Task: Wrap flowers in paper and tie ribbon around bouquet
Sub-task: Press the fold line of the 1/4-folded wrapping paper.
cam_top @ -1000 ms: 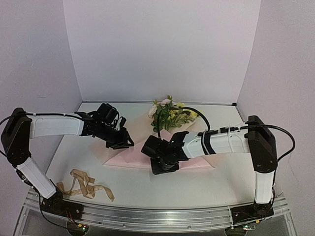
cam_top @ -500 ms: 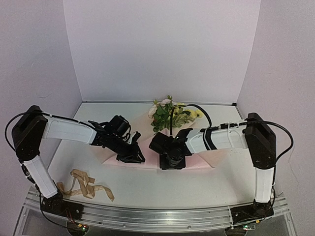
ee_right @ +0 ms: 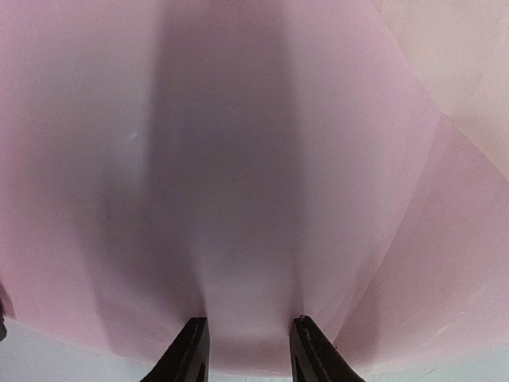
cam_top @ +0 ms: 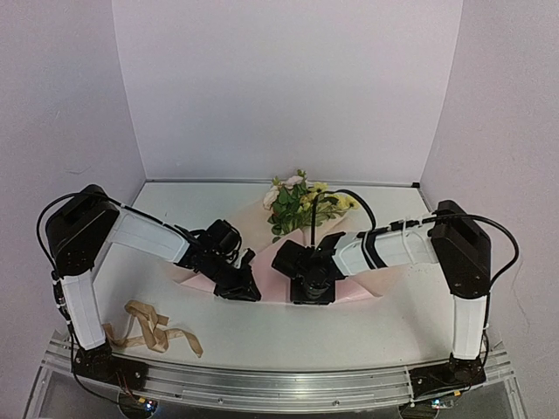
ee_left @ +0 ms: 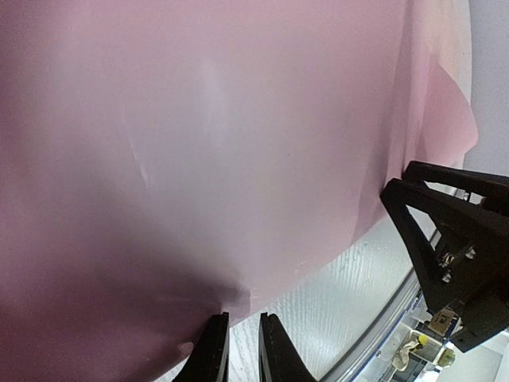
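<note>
In the top view, the flowers [cam_top: 297,205] lie at the far end of the pink paper [cam_top: 272,284], which lies folded on the table [cam_top: 384,327]. The ribbon [cam_top: 150,330] lies well apart at the near left. Both arms reach down to the paper's near edge, the left jaws at its left part and the right jaws near its middle. We judge the step in hand to be pressing down the fold already made in the paper over the stems, which are hidden here. To do it well, we press the folded edge down and slide the jaws apart along it slowly, without lifting it, so that the thin paper does not tear and the flowers do not shift. In the left wrist view, the left jaws stand a narrow slot apart, with a puckered bit of the paper's edge just at the fingertips [ee_left: 213,342]; no firm grip shows. In the right wrist view, the right jaws stand moderately apart, fingertips [ee_right: 189,346] at the paper's edge, clamping nothing that we can see.
</note>
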{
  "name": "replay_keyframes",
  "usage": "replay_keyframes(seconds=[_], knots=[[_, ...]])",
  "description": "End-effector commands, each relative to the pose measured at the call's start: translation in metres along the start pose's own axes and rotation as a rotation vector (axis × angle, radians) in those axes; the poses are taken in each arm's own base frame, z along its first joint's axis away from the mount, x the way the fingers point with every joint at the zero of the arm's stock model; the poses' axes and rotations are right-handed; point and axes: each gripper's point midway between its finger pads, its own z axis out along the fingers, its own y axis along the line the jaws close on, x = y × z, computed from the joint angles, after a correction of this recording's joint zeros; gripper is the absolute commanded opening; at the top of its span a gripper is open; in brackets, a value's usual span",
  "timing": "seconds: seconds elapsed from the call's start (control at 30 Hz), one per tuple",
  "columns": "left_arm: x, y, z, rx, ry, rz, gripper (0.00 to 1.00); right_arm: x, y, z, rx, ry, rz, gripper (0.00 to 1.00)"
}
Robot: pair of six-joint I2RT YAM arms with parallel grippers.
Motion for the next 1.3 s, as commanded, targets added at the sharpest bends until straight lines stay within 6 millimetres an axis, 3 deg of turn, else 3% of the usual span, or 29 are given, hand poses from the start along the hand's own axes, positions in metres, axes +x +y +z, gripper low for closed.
replay_keyframes(seconds=[0.0,0.27,0.67,0.9,1.27], knots=[[-0.007,0.006,0.005,-0.033,-0.027,-0.004,0.14,-0.016,-0.005,-0.019,-0.017,-0.064,0.02,0.38],[0.002,0.026,0.012,-0.089,-0.01,-0.047,0.12,-0.003,-0.042,-0.012,0.027,-0.051,0.044,0.39],[0.009,0.036,0.008,-0.118,-0.013,-0.071,0.12,0.014,-0.093,-0.002,0.075,-0.028,0.121,0.39],[0.008,0.043,-0.006,-0.142,-0.039,-0.092,0.12,0.021,-0.097,0.005,0.08,0.001,0.128,0.39],[0.019,0.089,-0.041,-0.194,-0.093,-0.198,0.12,0.022,-0.095,0.006,0.068,0.008,0.14,0.39]])
